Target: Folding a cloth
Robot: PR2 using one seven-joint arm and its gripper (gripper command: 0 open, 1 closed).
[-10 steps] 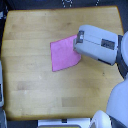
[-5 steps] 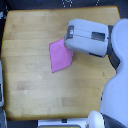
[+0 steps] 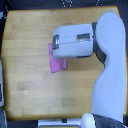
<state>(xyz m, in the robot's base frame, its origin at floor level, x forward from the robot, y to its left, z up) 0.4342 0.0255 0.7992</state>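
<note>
The pink-magenta cloth (image 3: 56, 64) lies on the wooden tabletop (image 3: 30, 35) near the middle, its right side drawn up and over toward the left. Only its part toward the exterior view's left shows; the rest is hidden under the arm. The robot's white and grey arm (image 3: 75, 42) reaches in from the exterior view's right and hangs over the cloth. The gripper's fingers are hidden beneath the arm's body, so I cannot tell whether they are open or shut, or whether they touch the cloth.
The arm's large white upper link (image 3: 110, 70) covers the table's side at the exterior view's right. A dark floor edge (image 3: 3, 75) and a pale object (image 3: 1, 92) lie off the table at the exterior view's left.
The arm has moved toward the exterior view's left, over the cloth. More of the cloth is covered now than before. The cloth's visible right edge has shifted toward the left.
</note>
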